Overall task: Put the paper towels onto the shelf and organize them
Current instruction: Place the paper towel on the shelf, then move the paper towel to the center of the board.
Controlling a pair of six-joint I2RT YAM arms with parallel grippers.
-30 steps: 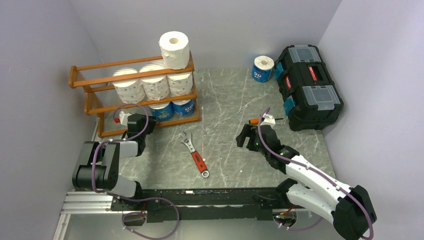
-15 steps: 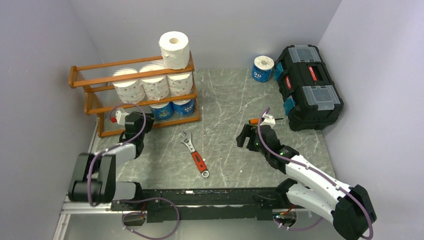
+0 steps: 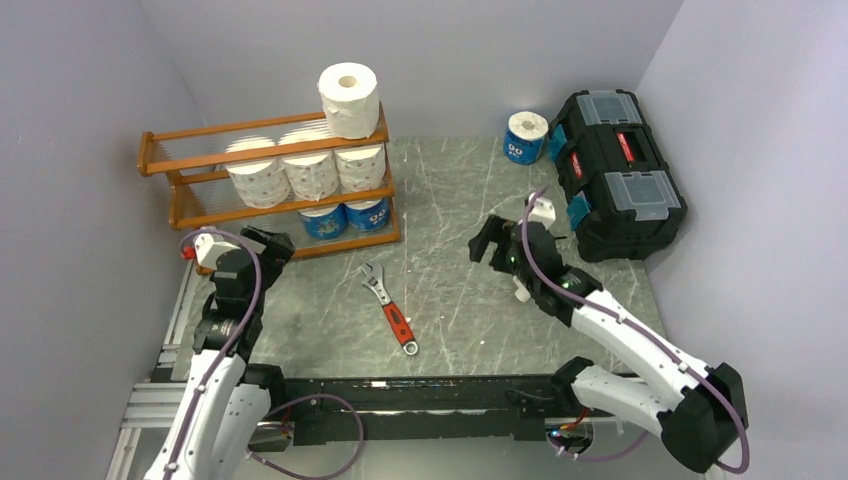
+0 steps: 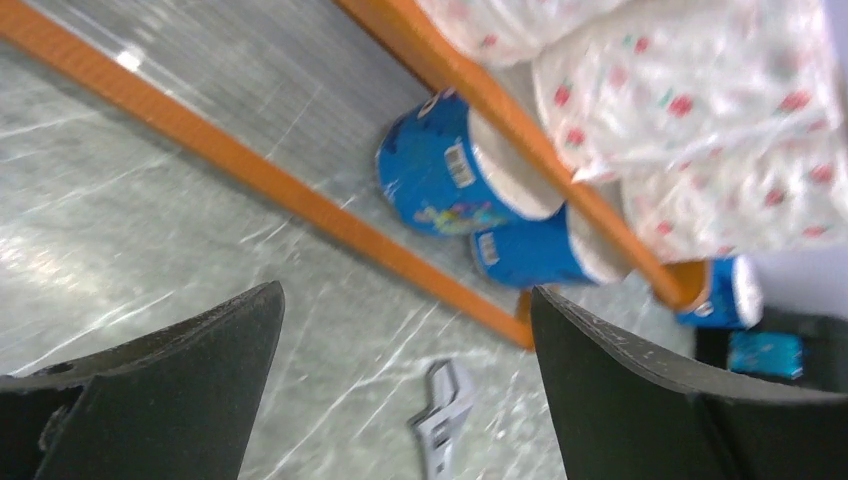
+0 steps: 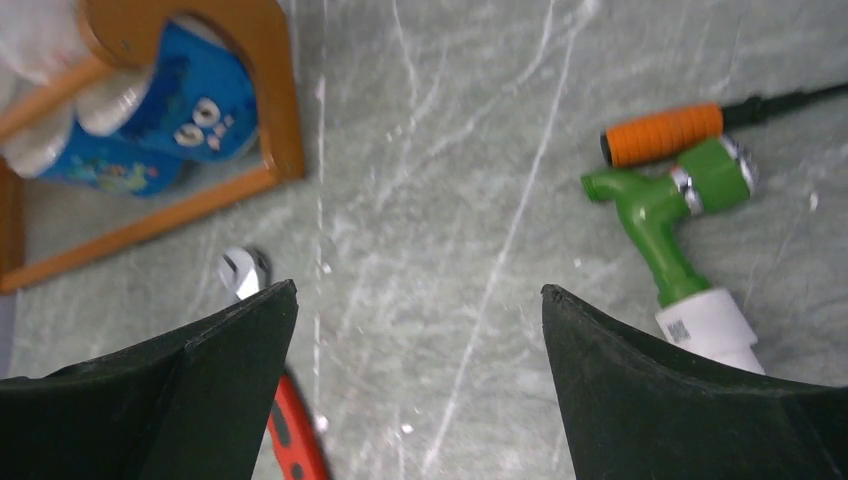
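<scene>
Left hand (image 3: 268, 243) hangs wide open and empty just in front of the shelf (image 3: 340, 246). Right hand (image 3: 487, 247) is spread wide too, holding nothing, over the middle of the counter (image 3: 450, 190). On the shelf, a white roll (image 3: 349, 98) stands on top, three printed rolls (image 3: 290, 172) fill the middle tier and two blue rolls (image 3: 346, 218) the bottom. Another blue-wrapped roll (image 3: 526, 138) stands on the counter beside the black toolbox (image 3: 620, 175).

6 paper towels (image 3: 311, 172) on shelf (image 3: 340, 246)
</scene>
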